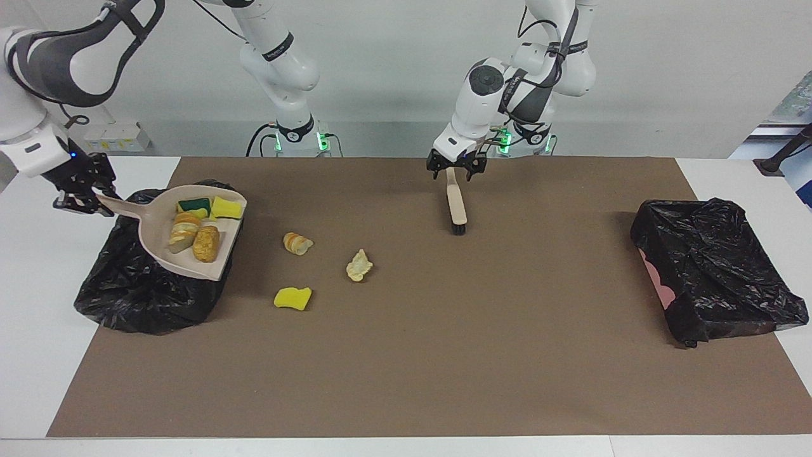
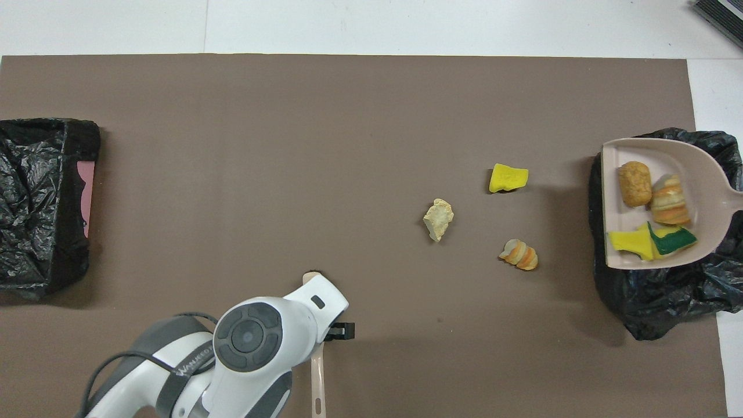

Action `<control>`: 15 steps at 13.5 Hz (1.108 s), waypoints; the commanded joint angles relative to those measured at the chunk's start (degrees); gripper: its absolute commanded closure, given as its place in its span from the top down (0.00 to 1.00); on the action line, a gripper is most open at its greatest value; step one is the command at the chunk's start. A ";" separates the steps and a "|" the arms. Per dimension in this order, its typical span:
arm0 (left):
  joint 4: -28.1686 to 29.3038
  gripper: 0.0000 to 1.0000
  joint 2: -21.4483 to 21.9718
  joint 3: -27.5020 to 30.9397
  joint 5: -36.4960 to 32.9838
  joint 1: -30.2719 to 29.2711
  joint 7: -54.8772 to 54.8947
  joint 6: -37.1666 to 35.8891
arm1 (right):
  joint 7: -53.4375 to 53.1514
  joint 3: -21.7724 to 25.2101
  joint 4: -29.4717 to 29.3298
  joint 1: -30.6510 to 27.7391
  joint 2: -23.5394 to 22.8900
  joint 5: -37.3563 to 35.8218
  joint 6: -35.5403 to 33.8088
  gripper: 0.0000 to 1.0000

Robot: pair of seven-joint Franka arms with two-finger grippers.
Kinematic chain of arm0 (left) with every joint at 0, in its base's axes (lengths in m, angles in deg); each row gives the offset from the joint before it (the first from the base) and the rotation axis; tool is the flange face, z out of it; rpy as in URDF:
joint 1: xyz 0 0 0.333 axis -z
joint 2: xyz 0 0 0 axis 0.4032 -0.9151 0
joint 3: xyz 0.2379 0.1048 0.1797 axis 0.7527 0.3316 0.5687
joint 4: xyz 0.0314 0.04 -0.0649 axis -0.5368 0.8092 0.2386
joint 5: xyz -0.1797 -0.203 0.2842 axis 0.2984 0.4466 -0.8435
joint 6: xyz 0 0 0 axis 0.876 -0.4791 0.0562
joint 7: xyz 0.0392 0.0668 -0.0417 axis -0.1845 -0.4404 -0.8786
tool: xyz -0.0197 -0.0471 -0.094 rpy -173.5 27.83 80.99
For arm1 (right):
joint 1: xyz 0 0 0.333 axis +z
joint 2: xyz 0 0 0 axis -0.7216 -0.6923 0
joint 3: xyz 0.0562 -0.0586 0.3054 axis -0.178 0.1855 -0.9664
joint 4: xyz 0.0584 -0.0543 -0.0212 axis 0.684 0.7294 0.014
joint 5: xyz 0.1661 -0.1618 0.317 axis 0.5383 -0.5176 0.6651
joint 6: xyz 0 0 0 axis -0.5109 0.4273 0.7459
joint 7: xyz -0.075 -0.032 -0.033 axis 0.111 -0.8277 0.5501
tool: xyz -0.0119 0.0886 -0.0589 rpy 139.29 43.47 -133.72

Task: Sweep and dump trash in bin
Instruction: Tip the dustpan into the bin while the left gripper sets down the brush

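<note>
- Your right gripper [image 1: 81, 197] is clenched on the handle of the dustpan [image 1: 190, 254], holding it up over the black-bagged bin [image 1: 136, 285] at the right arm's end of the table.
- The pan still carries four pieces: two bread chunks [image 1: 195, 238] and two yellow sponge pieces [image 1: 212, 207], one with a green face.
- The relation that matters: the pan's long axis runs from the handle in your gripper toward the middle of the table, and its open lip faces that way too, roughly over the bin's edge rather than its middle. To my eye, tipping as it stands could spill pieces onto the brown mat [image 1: 444, 355]; bring the lip further over the bin first.
- Three pieces lie loose on the mat, near the bin toward the table's middle: a striped bread piece [image 1: 297, 243], a pale crumpled piece [image 1: 359, 265] and a yellow sponge scrap [image 1: 292, 298].
- Your left gripper [image 1: 455, 170] hangs released over the handle end of the brush [image 1: 456, 206], fingers spread, holding nothing. The brush lies flat, handle toward the robots.
- A second bagged bin [image 1: 710, 273] sits at the left arm's end, well apart from all the trash.
</note>
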 commanded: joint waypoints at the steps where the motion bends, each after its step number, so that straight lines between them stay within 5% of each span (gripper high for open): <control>1: -7.50 1.00 -2.09 -0.05 -5.32 -4.89 6.01 -3.49 | 3.19 -0.71 -2.34 -3.35 -0.44 -6.65 2.14 0.00; 7: -27.44 1.00 -2.53 0.13 -6.21 -17.02 24.11 -19.38 | -0.49 0.25 -1.99 -4.24 2.11 -21.79 5.24 0.00; 15: -50.39 1.00 -7.18 0.74 -7.97 -26.80 32.14 -38.98 | -6.46 -0.45 -0.14 3.66 4.66 -40.15 0.06 0.00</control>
